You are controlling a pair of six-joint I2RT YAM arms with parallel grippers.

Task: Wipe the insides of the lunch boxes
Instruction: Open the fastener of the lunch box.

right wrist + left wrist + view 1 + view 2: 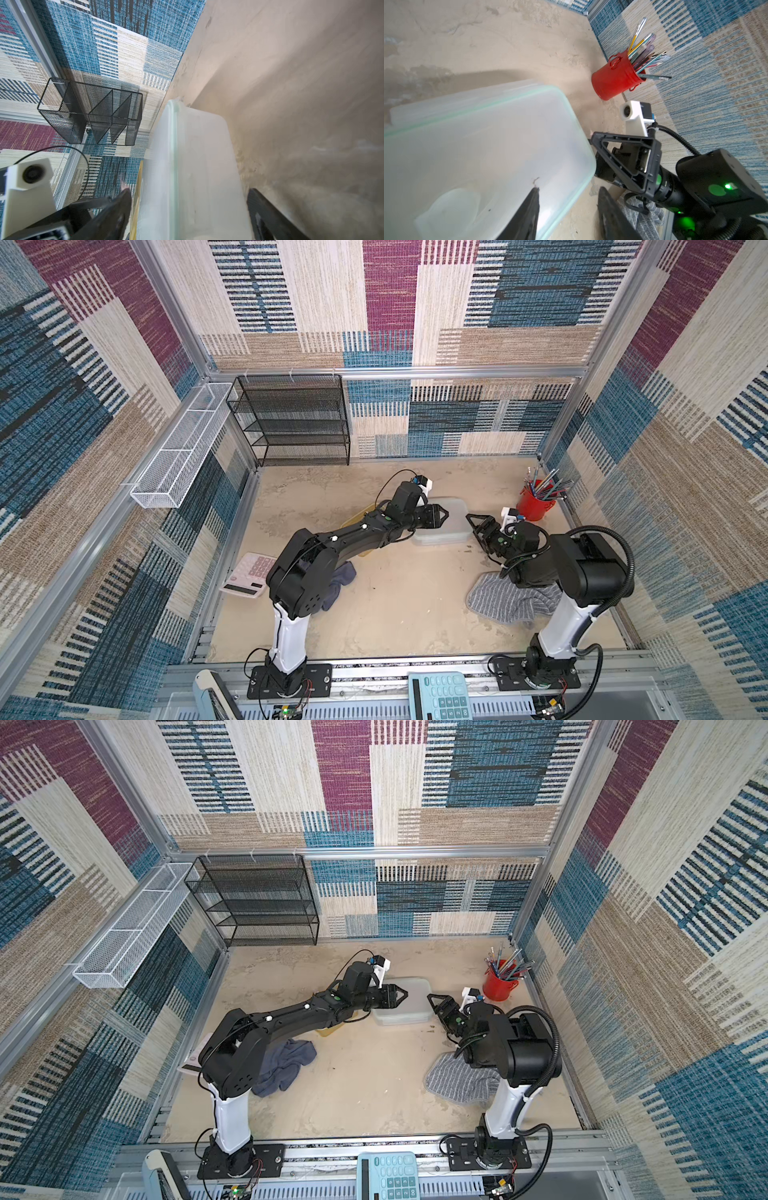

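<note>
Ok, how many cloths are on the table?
2. A crumpled dark blue cloth lies beside the left arm; a grey striped cloth lies partly under the right arm. Others may be hidden.

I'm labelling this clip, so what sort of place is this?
Probably a robot test cell, not a real room: an aluminium frame lined with carpet panels, two arms bolted to a rail, and props like a red pen cup.

Black jointed arms (345, 537), white lower links (286, 635), green indicator dots (716, 190)
</note>
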